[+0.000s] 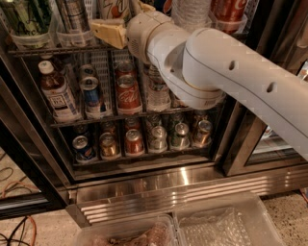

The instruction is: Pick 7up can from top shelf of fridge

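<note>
The 7up can (113, 8), white with a red-orange mark, stands on the fridge's top shelf (57, 48) in a clear holder; its top is cut off by the picture's upper edge. My gripper (121, 20) is at the can, its yellowish tip lying across the can's lower part and holder. The white arm (216, 72) reaches in from the right and hides the shelf behind it. To the can's left stand a silver striped can (72, 17) and a dark green can (24, 17). The fridge (168, 185) has a ribbed steel base.
A water bottle (192, 9) and a red can (229, 9) stand right of the gripper. The middle rack holds a bottle (55, 91), cans and a water bottle; the bottom rack holds several cans (134, 141). Clear plastic bins (226, 223) sit below; cables (19, 226) lie on the floor at left.
</note>
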Tool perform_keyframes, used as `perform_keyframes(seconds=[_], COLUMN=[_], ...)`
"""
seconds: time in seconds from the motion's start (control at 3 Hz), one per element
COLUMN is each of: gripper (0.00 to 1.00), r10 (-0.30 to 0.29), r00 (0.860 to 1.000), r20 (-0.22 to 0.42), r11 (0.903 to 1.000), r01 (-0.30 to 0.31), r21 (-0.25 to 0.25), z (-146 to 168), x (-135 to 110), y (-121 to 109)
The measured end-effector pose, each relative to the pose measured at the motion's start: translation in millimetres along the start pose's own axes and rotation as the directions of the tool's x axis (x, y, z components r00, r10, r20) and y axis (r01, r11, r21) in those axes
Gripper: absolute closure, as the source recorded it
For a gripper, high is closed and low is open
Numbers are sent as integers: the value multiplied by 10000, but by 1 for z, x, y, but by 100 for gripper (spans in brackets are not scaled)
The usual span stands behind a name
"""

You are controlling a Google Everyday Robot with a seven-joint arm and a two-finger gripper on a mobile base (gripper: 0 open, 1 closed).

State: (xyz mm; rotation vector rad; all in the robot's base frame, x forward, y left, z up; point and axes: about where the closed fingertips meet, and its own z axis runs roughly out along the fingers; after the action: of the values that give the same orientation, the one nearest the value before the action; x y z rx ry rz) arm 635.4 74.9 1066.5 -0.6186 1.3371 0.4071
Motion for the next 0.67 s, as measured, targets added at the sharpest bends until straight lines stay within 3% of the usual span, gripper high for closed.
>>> perform_keyframes(seconds=[0.67], gripper=[31], r10=[187], r00=[9998], r20=[-36], r11=[9997], r01=[-188], r21=[-157], z=[8], x=[5], y=[4])
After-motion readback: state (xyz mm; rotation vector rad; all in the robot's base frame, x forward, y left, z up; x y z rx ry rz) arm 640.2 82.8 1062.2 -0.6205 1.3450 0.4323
